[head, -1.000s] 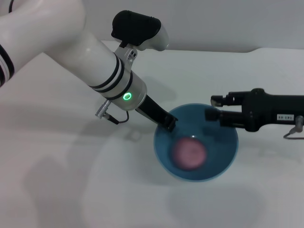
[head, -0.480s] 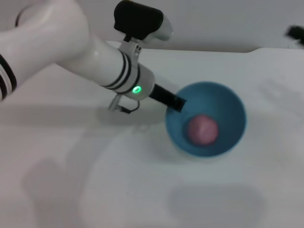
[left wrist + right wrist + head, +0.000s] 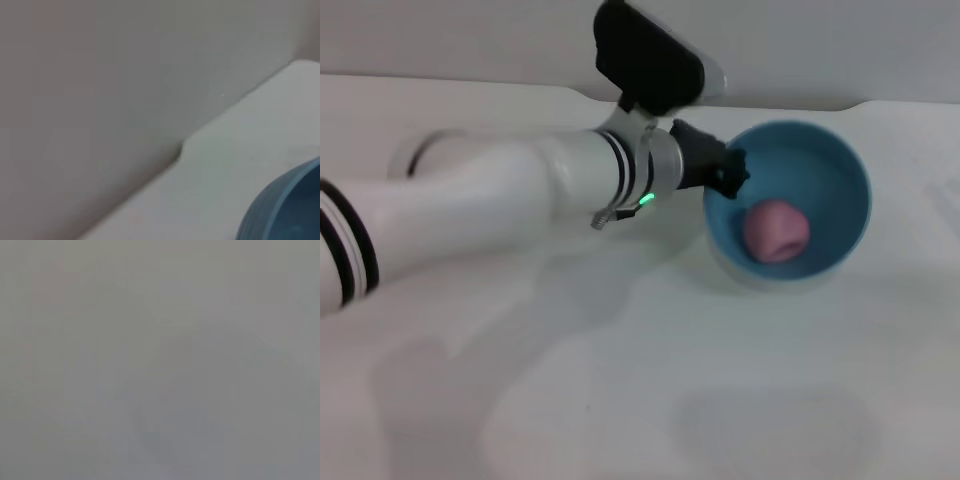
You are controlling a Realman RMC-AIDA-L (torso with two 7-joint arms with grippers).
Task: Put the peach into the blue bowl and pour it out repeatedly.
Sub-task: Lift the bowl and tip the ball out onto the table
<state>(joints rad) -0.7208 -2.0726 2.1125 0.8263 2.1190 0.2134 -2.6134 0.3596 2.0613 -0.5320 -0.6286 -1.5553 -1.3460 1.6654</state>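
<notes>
Small round matte pink peach [image 3: 777, 230] sits inside the glossy light-blue round bowl [image 3: 840, 170], low on the side facing the room. Left gripper [image 3: 728, 173] is clenched on the bowl's rim, on the left side; bowl looks tilted. Bowl edge also shows in the left wrist view [image 3: 280, 205]. Plain white counter [image 3: 620, 400] underneath. Right gripper out of sight.

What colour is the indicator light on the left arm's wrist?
Green, on the indicator light; it shows best in the head view.
</notes>
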